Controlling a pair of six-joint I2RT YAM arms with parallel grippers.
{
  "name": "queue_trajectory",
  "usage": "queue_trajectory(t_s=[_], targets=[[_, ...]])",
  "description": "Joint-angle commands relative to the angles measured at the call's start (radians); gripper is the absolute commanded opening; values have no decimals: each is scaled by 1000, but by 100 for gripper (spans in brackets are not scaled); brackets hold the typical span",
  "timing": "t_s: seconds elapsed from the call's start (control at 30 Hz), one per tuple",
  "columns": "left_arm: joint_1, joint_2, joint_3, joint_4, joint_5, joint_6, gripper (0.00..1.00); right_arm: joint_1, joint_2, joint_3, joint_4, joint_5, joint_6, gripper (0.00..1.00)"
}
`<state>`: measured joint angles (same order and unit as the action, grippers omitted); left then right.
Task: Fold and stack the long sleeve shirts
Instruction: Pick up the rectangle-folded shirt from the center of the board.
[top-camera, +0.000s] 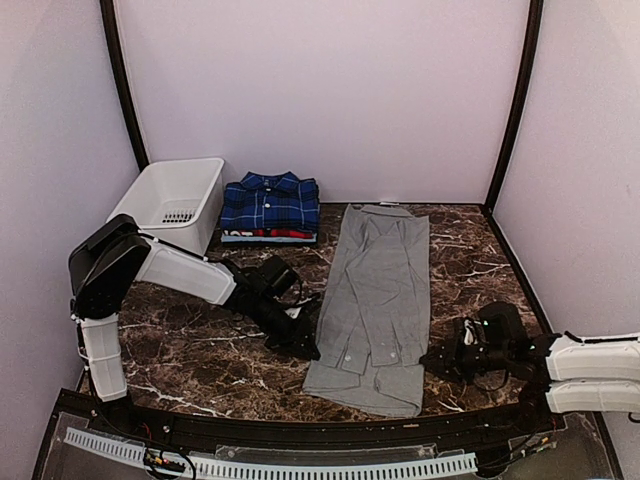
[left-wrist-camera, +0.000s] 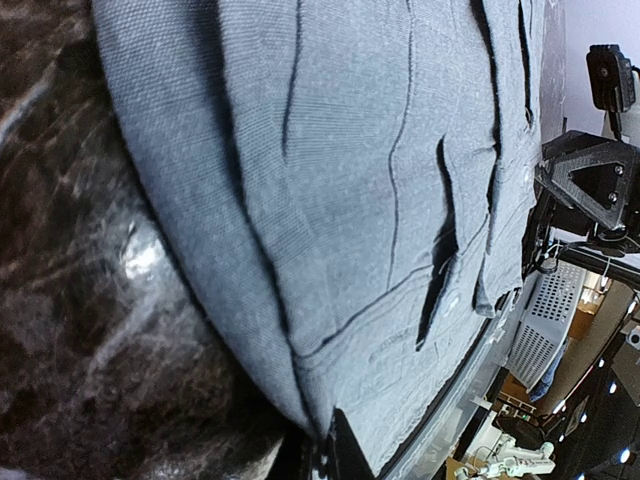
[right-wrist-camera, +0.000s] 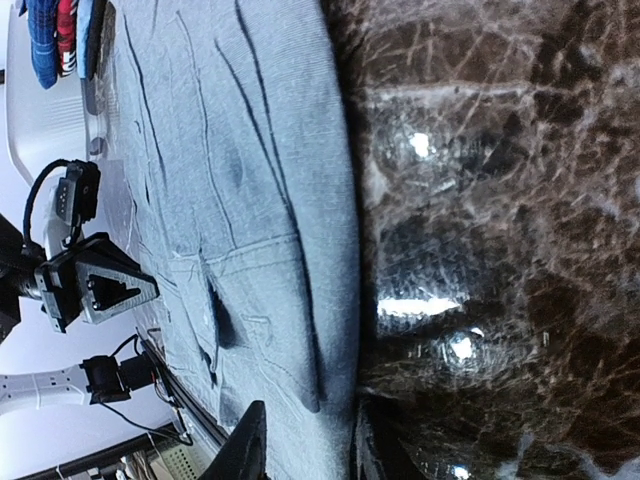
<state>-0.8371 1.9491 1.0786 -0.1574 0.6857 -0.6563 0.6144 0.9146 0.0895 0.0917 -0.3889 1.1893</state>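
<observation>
Well — left gripper (top-camera: 308, 346) pinches grey shirt (top-camera: 376, 300), right gripper (top-camera: 433, 360) part-open.

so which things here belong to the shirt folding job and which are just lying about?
Job: grey shirt, folded lengthwise; blue plaid shirt, folded; red-edged shirt, folded beneath it.
Lying about: white basket, beside the stack.

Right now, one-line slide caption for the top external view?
Left gripper and right gripper flank the lengthwise-folded grey shirt on the marble table; blue plaid shirt lies folded beside the white basket.
</observation>
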Motion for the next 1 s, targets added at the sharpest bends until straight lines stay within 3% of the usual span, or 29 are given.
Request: queue_trajectory(t_s=[0.0, 0.23, 0.5, 0.97], targets=[[-15, -17, 4, -13, 22, -8, 5, 6, -38, -33, -45, 4, 6, 29], [-17, -28, 2, 8, 39, -33, 1, 7, 20, -47, 60, 0, 29, 22], [-16, -53, 24, 25, 85, -82, 0, 3, 8, 1, -6, 16, 9, 0], [40, -76, 77, 114, 223, -221, 0, -66, 13, 126, -55, -42, -38, 0]])
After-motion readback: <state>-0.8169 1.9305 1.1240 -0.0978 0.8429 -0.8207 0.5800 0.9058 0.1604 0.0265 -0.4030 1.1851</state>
